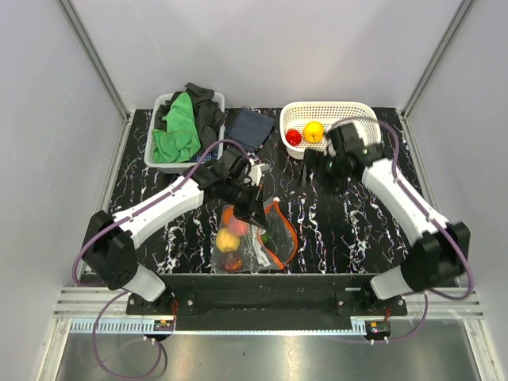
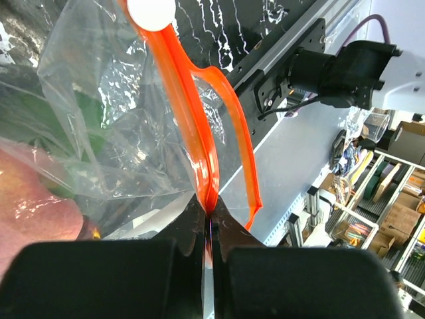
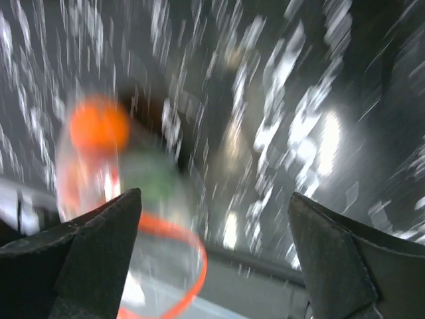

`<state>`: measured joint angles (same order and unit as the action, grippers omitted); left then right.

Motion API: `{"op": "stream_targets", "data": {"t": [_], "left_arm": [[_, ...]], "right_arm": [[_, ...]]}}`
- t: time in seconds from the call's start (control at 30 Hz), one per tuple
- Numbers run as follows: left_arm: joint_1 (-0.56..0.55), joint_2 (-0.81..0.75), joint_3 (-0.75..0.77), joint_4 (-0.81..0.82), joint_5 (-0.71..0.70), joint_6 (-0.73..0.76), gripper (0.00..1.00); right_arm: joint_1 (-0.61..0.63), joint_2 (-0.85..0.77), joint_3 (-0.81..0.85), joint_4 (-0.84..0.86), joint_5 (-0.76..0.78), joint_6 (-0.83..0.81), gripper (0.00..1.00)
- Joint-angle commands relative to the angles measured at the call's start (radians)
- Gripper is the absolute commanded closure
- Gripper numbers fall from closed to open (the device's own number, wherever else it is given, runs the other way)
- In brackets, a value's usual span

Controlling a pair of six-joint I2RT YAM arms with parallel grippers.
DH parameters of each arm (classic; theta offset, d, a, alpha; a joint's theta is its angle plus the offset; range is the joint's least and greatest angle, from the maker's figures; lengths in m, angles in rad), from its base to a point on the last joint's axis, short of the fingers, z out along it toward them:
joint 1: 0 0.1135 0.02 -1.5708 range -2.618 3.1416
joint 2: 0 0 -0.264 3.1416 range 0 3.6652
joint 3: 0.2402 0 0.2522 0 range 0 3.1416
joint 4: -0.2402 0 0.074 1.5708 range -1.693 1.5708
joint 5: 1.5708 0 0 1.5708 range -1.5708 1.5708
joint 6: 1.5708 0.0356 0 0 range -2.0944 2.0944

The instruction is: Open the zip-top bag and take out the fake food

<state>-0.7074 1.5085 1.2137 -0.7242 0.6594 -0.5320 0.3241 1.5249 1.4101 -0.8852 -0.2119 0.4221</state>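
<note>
The view is badly blurred, yet the right end effector [image 3: 214, 195] plainly stands wide open, its two dark fingers [image 3: 99, 246] at the lower corners with nothing between them. Beyond them lies the black worktop [image 3: 299, 100], streaked with white. At the left the zip-top bag [image 3: 83, 176] shows as a pale haze, its orange zip strip [image 3: 189, 242] looping below, with an orange ball [image 3: 98, 125] and a green lump [image 3: 154, 176] by it, too smeared to tell more.
</note>
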Motion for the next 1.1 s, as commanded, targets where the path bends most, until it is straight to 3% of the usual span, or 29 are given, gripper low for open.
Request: {"op": "stream_targets", "data": {"t": [0.0, 0.2, 0.33, 0.5, 0.87, 1.07], "left_arm": [[0.003, -0.025, 0.053, 0.034, 0.039, -0.026, 1.0], [0.005, -0.045, 0.03, 0.052, 0.052, -0.065, 1.0], [0.005, -0.054, 0.021, 0.06, 0.066, -0.088, 1.0], [0.005, -0.056, 0.029, 0.068, 0.08, -0.123, 1.0], [0.002, -0.085, 0.018, 0.111, 0.072, -0.201, 1.0], [-0.012, -0.048, 0.017, 0.158, 0.069, -0.241, 1.0]], "right_arm": [[0.104, -0.231, -0.263, 0.118, -0.121, 0.127, 0.07], [0.271, -0.436, -0.5, 0.339, -0.153, 0.329, 0.26], [0.349, -0.454, -0.546, 0.423, -0.149, 0.369, 0.41], [0.4, -0.396, -0.606, 0.554, -0.153, 0.415, 0.52], [0.409, -0.223, -0.677, 0.706, -0.089, 0.44, 0.53], [0.411, -0.151, -0.766, 0.914, -0.152, 0.495, 0.48]]}}
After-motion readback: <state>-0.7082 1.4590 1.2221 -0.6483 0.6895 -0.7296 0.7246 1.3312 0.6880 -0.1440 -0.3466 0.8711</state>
